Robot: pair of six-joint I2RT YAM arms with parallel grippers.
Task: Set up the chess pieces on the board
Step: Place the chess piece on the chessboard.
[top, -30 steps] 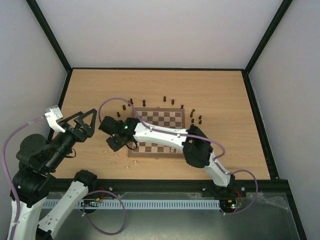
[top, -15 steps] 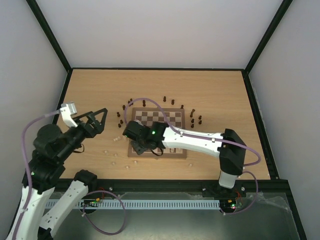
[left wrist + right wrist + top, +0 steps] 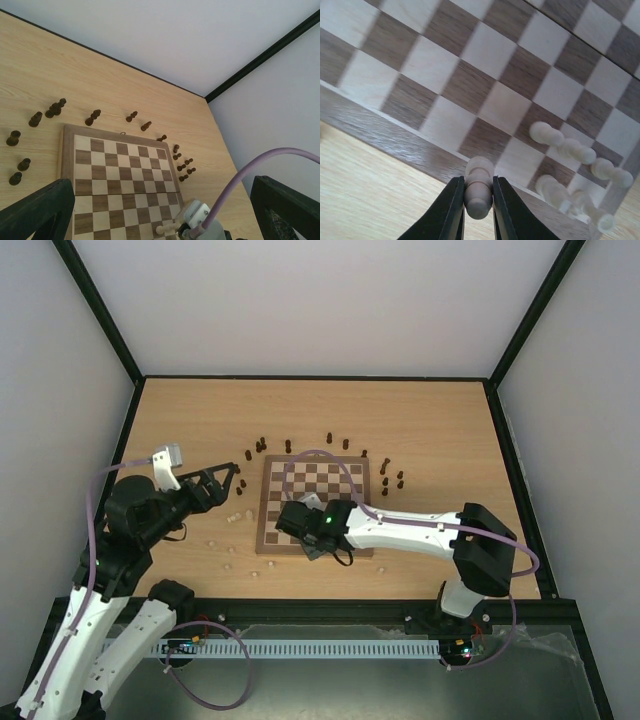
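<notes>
On the wooden table (image 3: 450,430), the right gripper (image 3: 479,186) clamps a pale chess piece (image 3: 479,172) lengthwise over the board's (image 3: 470,85) near edge, with squares just beyond. The left gripper (image 3: 228,480) gapes beside the board's left edge.

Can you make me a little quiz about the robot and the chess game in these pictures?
1. True or false: the dark brown wooden chess pieces all stand off the chequered wooden board.
2. What does the right tool pinch? A: a pale cream wooden chess piece. B: a dark piece. C: nothing.
3. Fill in: the left tool is ____, holding nothing.
Key: 1 true; 2 A; 3 open.
</notes>
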